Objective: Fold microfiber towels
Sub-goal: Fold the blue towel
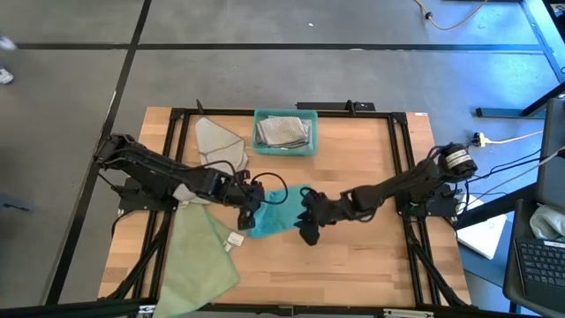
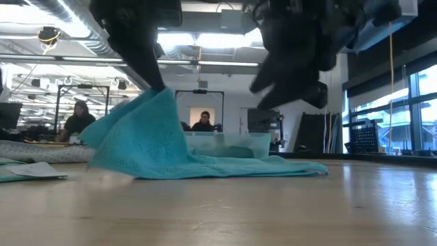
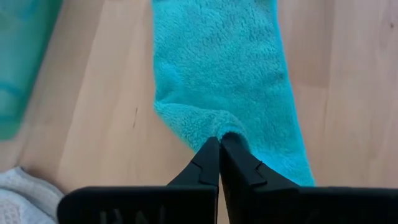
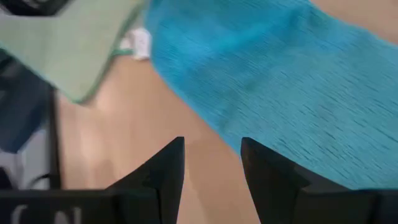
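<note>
A teal microfiber towel [image 1: 275, 216] lies bunched at the middle of the table. Its left end is raised into a peak [image 2: 154, 94], and the rest lies on the wood [image 2: 273, 164]. My left gripper [image 1: 250, 210] is shut on that raised end. My right gripper [image 1: 309, 231] hovers open above the towel's right end, nothing between its fingers [image 4: 211, 155]. A pale green towel [image 1: 199, 261] with a white tag [image 1: 235, 238] lies flat at the near left. A light grey towel [image 1: 216, 141] lies at the far left. My left gripper pinches a puckered bit of the teal towel's left end [image 3: 219, 132] between its two shut fingers. The fingers slant down from the table's left. The pinched part is lifted off the table, and the towel slopes down from it to where its right part rests on the wood.
A rigid teal bin [image 1: 284, 150] stands at the far middle with a folded grey cloth [image 1: 282, 131] in it. A black frame [image 1: 402, 177] runs around the tabletop. Bare wood lies at the near right. People [image 2: 78, 119] sit in the room behind.
</note>
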`<move>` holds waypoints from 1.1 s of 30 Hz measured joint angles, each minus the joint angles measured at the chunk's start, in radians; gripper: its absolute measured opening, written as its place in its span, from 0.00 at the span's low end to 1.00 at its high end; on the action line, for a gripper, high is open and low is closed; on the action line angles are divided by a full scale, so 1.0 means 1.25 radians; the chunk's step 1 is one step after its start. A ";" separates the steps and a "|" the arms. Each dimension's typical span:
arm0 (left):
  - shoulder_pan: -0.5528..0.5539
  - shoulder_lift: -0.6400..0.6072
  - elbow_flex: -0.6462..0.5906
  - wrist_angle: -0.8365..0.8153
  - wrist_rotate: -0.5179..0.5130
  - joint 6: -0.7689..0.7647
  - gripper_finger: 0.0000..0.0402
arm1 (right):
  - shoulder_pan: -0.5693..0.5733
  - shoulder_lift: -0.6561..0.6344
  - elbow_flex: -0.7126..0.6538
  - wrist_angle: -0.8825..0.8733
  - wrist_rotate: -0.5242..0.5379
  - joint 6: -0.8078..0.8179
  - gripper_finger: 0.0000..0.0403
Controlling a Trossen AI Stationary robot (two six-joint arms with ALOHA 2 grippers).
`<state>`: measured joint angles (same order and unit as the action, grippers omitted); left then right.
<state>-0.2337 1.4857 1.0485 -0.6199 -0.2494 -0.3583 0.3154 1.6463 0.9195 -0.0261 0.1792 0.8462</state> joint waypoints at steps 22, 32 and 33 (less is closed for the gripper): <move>0.061 0.010 0.001 0.250 0.018 -0.089 0.00 | 0.031 -0.222 0.000 -0.162 -0.009 0.175 0.40; 0.110 0.151 0.046 0.411 0.055 -0.162 0.00 | 0.203 -0.306 0.001 -0.059 0.185 0.268 0.40; 0.110 0.172 0.066 0.410 0.067 -0.161 0.00 | 0.214 -0.306 0.001 -0.056 0.197 0.277 0.40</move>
<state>-0.0963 1.7003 1.1315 -0.1069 -0.1654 -0.5591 0.5833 1.2640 0.9207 -0.0958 0.4250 1.1922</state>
